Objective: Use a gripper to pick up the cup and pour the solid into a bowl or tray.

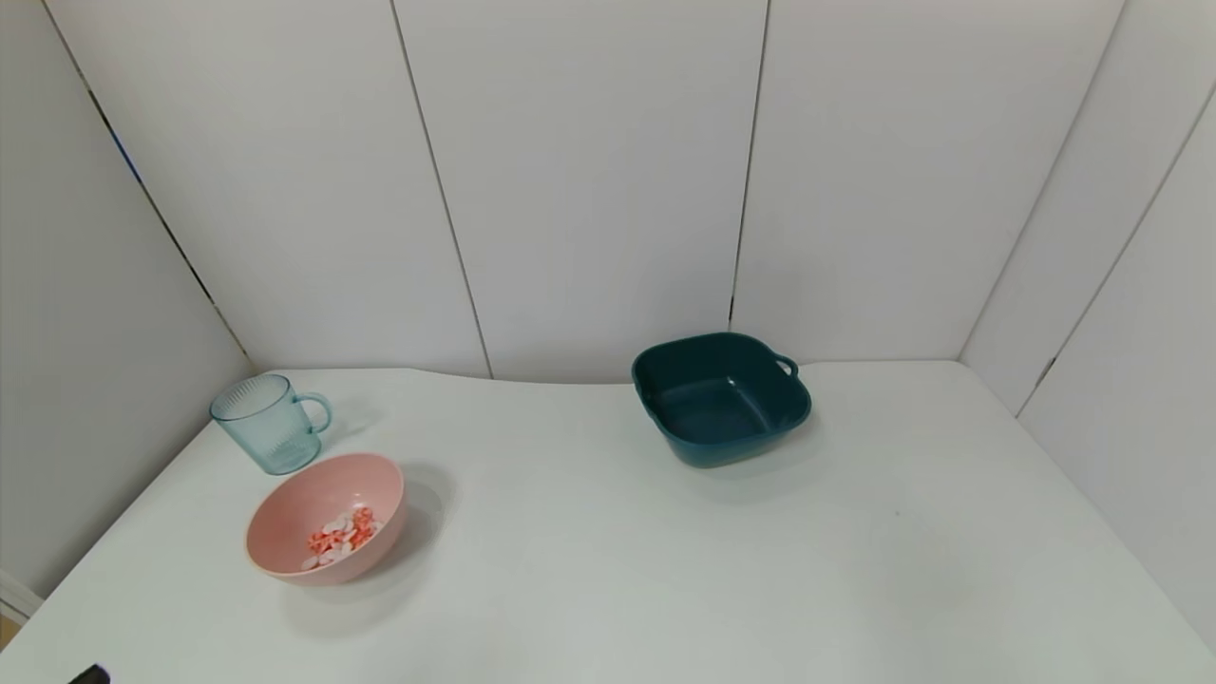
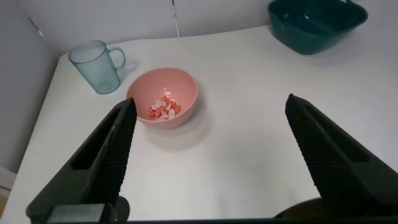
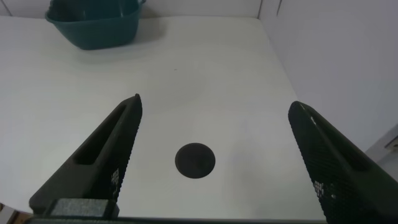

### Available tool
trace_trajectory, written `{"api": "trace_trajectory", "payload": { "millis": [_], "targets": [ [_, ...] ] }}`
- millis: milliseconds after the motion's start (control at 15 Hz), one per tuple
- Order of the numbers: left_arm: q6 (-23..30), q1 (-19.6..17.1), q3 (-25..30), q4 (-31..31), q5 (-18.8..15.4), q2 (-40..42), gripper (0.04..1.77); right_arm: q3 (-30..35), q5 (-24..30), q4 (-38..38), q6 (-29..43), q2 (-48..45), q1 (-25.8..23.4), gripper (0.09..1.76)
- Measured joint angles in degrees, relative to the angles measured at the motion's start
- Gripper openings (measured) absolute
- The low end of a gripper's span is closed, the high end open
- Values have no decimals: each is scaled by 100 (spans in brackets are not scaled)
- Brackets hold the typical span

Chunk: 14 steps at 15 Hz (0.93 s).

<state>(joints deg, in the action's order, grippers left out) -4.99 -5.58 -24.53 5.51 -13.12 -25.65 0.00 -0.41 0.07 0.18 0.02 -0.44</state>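
Note:
The pale-blue ribbed cup (image 1: 269,422) stands upright and looks empty at the table's far left; it also shows in the left wrist view (image 2: 96,66). Just in front of it sits the pale-pink bowl (image 1: 285,513), which also shows in the left wrist view (image 2: 180,87). The bowl holds the red and white solid (image 1: 342,535), seen in the left wrist view too (image 2: 164,108). My left gripper (image 2: 211,112) is open and empty, pulled back from the bowl above the near table. My right gripper (image 3: 214,115) is open and empty over the table's right part. Only a dark tip of my left gripper shows in the head view.
A dark teal square tray (image 1: 719,397) with small handles stands empty at the back middle, also in the right wrist view (image 3: 93,25). A black round spot (image 3: 195,161) lies on the table under my right gripper. White walls close in the table at back and sides.

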Motion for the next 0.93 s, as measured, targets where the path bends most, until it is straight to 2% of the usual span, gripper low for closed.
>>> {"api": "trace_trajectory", "payload": {
  "millis": [200, 667, 800, 933],
  "targets": [
    [207, 335, 33, 471, 56, 757, 172, 0, -2, 0, 0, 0, 0, 171],
    [447, 556, 513, 449, 260, 2108, 172, 0, -2, 2, -2, 0, 0, 171],
    [478, 558, 800, 245, 317, 2367, 172, 0, -2, 0, 0, 0, 0, 171],
    [494, 558, 1180, -430, 544, 2492, 172, 0, -2, 2, -2, 0, 0, 171]
  ]
}}
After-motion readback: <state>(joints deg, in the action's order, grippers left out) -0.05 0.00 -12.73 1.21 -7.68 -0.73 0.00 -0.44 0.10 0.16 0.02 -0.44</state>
